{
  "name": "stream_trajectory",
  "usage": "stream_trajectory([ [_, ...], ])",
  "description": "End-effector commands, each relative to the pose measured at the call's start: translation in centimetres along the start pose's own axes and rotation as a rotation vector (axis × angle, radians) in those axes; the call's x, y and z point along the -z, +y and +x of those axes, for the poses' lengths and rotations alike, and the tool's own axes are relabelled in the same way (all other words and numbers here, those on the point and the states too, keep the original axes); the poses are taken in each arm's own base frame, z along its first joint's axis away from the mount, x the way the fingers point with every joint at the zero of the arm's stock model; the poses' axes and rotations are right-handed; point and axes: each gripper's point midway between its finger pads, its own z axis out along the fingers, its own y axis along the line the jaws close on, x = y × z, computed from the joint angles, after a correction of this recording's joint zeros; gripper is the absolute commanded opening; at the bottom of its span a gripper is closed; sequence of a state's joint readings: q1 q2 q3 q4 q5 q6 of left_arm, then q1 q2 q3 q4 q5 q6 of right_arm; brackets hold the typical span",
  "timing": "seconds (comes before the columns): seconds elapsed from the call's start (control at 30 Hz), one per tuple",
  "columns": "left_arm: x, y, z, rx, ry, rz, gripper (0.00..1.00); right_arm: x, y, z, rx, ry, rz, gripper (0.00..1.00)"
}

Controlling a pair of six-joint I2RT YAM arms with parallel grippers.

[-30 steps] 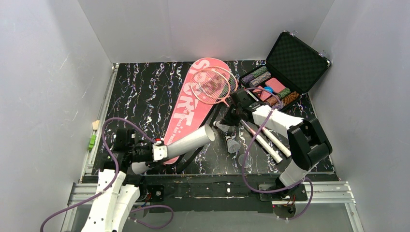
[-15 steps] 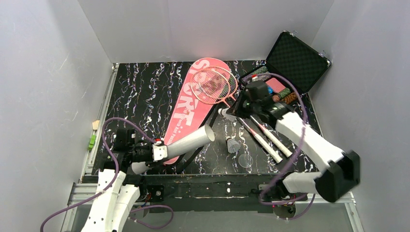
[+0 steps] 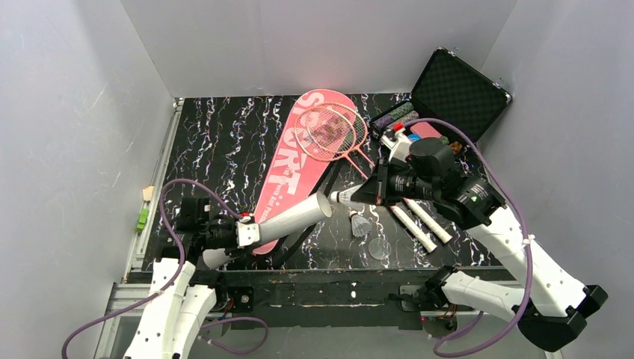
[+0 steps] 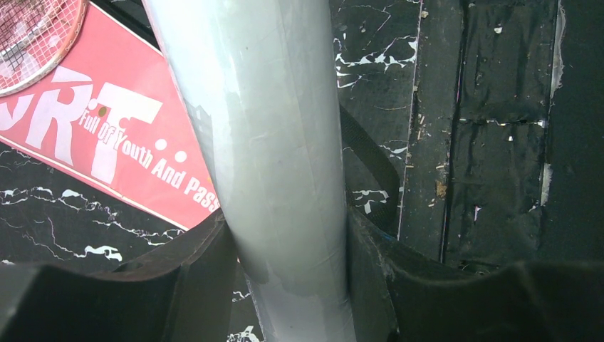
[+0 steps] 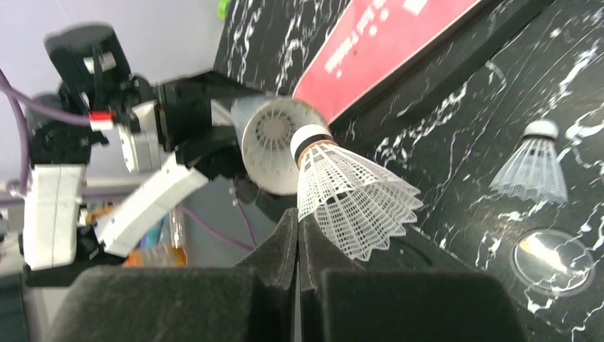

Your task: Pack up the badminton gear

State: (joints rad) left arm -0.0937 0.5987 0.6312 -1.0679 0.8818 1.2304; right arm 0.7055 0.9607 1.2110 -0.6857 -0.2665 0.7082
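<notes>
My left gripper (image 3: 238, 235) (image 4: 285, 271) is shut on the long white-grey tube (image 3: 288, 221) (image 4: 271, 142), which tilts up with its open mouth (image 5: 274, 146) facing right. My right gripper (image 3: 371, 193) (image 5: 298, 228) is shut on the skirt edge of a white shuttlecock (image 3: 348, 197) (image 5: 349, 199), held in the air with its cork just in front of the tube mouth. A second shuttlecock (image 3: 360, 224) (image 5: 534, 164) lies on the table. Two pink rackets (image 3: 329, 133) rest with their heads on the pink SPORT bag (image 3: 288, 168) (image 4: 107, 142).
An open black case (image 3: 448, 97) with patterned rolls stands at the back right behind my right arm. A clear round lid (image 3: 380, 248) (image 5: 552, 260) lies near the front edge. The rackets' white handles (image 3: 419, 221) lie under my right arm. White walls enclose the table.
My right gripper shut on the shuttlecock, lifted it off the table and swung it toward the front edge, to the tube mouth. The left arm and tube stayed still.
</notes>
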Motion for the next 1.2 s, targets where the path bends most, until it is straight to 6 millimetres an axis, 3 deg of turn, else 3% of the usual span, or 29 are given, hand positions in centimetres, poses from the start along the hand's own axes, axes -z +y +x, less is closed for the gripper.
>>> stream_trajectory([
  [0.0, 0.3, 1.1, -1.4, -0.053, -0.038, -0.028, 0.00, 1.1, 2.3, 1.4, 0.064, 0.072, -0.061, 0.01],
  [0.3, 0.3, 0.9, -1.8, -0.069, -0.058, -0.016, 0.00, -0.2, 4.0, 1.9, 0.093, 0.133, -0.119, 0.01],
  [0.77, 0.3, -0.1, -2.1, -0.086, -0.080, 0.021, 0.01, -5.2, 6.2, 2.3, 0.119, 0.221, -0.190, 0.01],
  [1.0, 0.2, -0.5, -1.9, -0.085, -0.080, 0.024, 0.01, -4.8, 6.6, 2.3, 0.120, 0.212, -0.210, 0.43],
  [1.07, 0.2, -0.4, -1.9, -0.085, -0.080, 0.024, 0.01, -4.0, 6.5, 1.7, 0.129, 0.185, -0.201, 0.51],
  [1.17, 0.2, -0.4, -1.8, -0.086, -0.079, 0.023, 0.00, -2.5, 6.2, 0.9, 0.129, 0.140, -0.191, 0.53],
])
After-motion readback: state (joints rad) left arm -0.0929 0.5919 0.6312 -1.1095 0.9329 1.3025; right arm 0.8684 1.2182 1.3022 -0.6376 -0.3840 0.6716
